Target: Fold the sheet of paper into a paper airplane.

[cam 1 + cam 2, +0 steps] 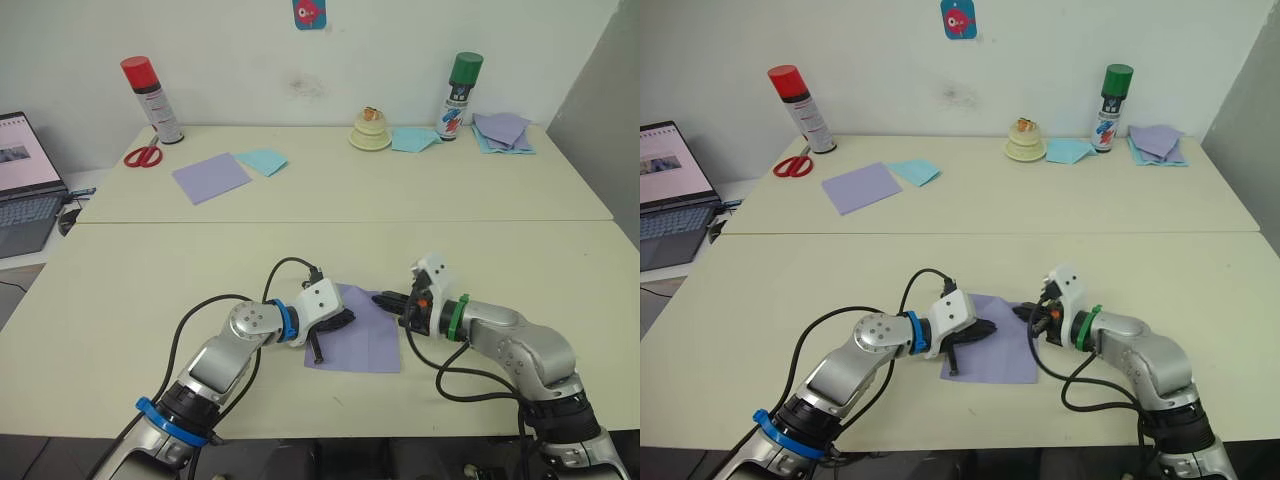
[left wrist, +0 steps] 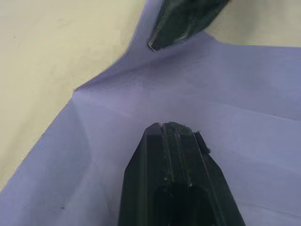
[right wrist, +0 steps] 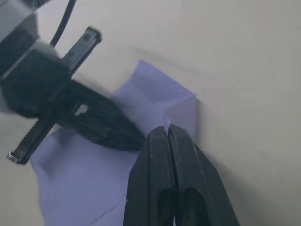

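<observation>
The sheet of paper [image 1: 362, 342] is lavender, shows crease lines and lies flat near the table's front edge between my two arms. My left gripper [image 1: 345, 320] is shut, and its tips rest on top of the sheet's left part [image 2: 171, 126]. From the right, my right gripper [image 1: 382, 298] reaches the sheet's far right corner. It is shut [image 3: 165, 129] on that corner, which is lifted and bent upward [image 3: 162, 101]. The two grippers' tips sit close together, with a clear gap between them.
On the far table half lie a smooth lavender square [image 1: 210, 177], a light blue sheet [image 1: 262, 160], red scissors [image 1: 143, 156] and a red-capped spray can [image 1: 150, 98]. A green-capped can [image 1: 460, 95], a cream object [image 1: 370, 130] and stacked sheets [image 1: 503, 132] stand at the back right. A laptop [image 1: 25, 185] is at the left.
</observation>
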